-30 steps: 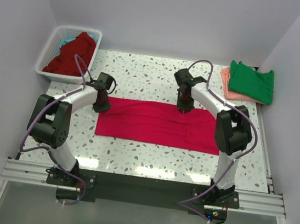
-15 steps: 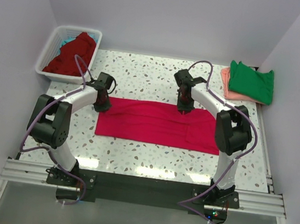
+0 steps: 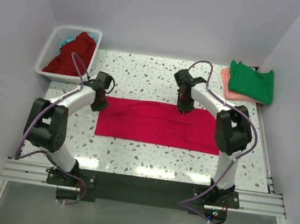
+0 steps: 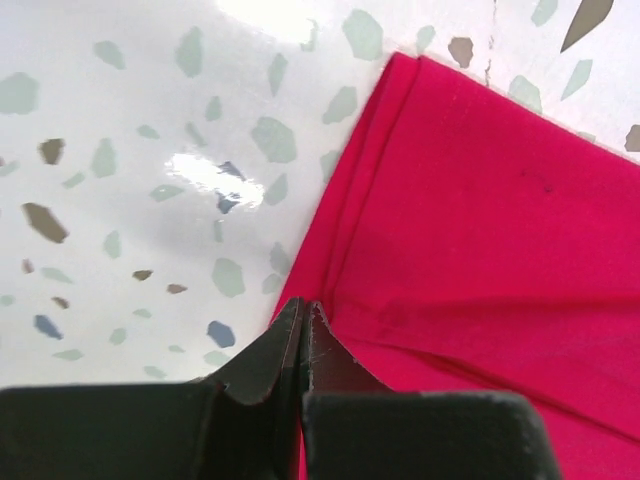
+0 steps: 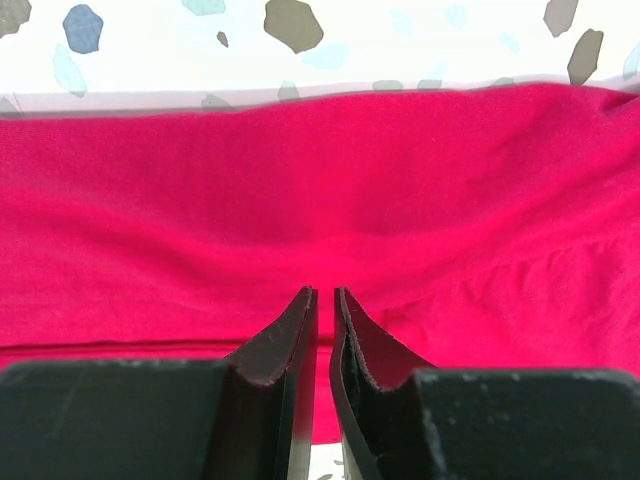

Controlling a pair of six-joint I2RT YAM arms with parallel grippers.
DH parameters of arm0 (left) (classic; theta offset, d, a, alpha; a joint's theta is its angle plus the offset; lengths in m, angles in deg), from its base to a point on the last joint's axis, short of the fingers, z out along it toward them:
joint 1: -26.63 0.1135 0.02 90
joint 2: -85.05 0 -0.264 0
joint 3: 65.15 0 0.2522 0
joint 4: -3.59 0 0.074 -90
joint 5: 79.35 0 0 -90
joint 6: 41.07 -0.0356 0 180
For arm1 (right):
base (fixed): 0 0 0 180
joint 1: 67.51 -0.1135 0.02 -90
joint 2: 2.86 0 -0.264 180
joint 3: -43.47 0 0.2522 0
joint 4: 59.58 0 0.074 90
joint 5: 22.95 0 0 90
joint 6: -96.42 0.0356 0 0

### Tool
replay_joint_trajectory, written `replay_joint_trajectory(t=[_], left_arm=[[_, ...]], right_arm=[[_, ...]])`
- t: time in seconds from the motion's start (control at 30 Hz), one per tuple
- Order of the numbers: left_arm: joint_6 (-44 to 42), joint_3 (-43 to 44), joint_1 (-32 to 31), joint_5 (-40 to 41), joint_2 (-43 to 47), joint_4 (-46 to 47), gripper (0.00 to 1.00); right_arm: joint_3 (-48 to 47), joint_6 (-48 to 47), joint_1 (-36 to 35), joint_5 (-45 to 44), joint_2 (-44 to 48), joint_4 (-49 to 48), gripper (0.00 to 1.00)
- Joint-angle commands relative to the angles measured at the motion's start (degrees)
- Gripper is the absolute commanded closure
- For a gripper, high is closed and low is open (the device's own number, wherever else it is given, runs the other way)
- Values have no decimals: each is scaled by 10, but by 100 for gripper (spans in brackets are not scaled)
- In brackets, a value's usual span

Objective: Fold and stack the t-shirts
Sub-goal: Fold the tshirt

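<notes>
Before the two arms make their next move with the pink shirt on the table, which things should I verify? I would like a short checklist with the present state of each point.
1. Left gripper closed at the far left corner of the pink shirt: ok.
2. Cloth really caught between the left jaws: cannot tell.
3. Right gripper at the shirt's far edge: ok.
4. Right jaws, a thin slit apart, holding cloth: cannot tell.
5. Shirt lying flat as a long strip: ok.
6. Green shirt on the far right lies apart from the pink shirt: ok.
</notes>
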Motion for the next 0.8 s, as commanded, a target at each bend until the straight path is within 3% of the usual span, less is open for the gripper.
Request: replay_joint_trajectory(t=[0.0,0.2,0.37,0.57,0.77], left_arm=[[16,23,-1,62,62,-27,100],[16,29,-1,71,69,-42,100],[-1,26,-1,22,62,-24,99],[6,16,-1,-48,57,13,80],[23,6,-2,-40,31,31,76]], right_arm=[[-7,-3,-3,2,21,-1,84],[-8,-3,-3,14,13,-1,85],[2,-18,-13,48,18,-16,79],[10,-18,-23,53,25,-37,77],[12,-18,-25,53,25,-35,77]])
